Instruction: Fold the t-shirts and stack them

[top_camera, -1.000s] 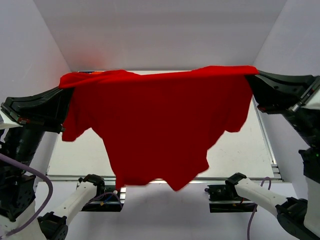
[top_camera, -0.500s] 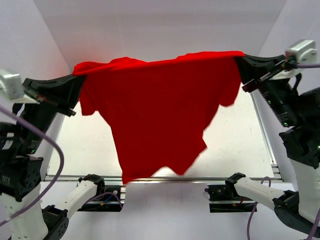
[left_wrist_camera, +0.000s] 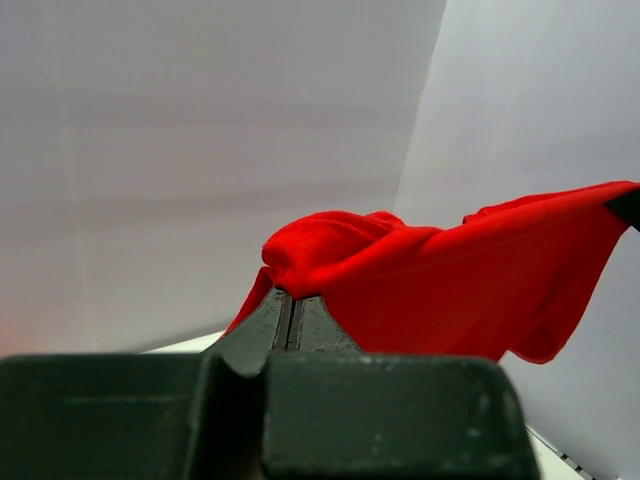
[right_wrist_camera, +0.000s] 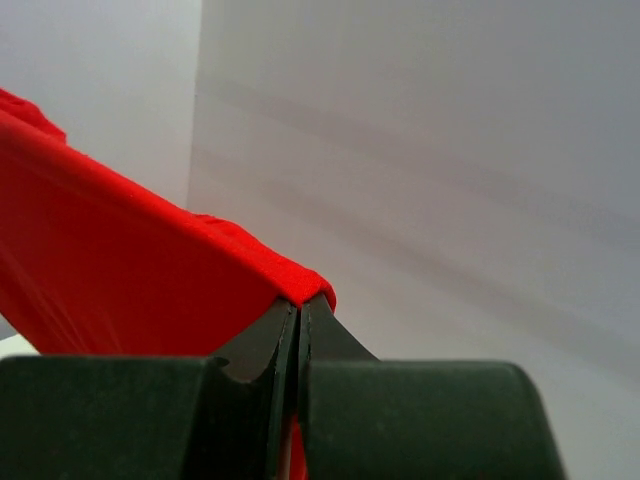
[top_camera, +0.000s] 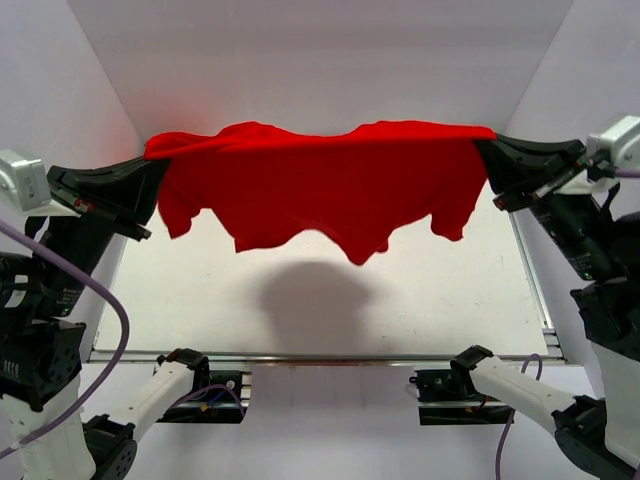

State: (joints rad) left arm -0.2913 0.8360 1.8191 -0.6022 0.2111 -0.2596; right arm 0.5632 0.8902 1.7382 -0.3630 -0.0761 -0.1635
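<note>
left tool clenched on red t-shirt edge | right tool clenched on opposite edge | shirt stretched aloft over surface, likely to spread it flat for folding

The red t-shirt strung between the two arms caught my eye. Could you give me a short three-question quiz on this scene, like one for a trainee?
1. Multiple choice: how many claws grip the red t-shirt? A) none B) one C) two
2. True or false: the shirt hangs in the air above the table, not lying on it.
3. Short answer: are the left claw and the right claw open or shut?

Key
1. C: one holds each end.
2. True: it sags between them and its shadow falls on the table.
3. Both are shut, each pinching red cloth.
</note>
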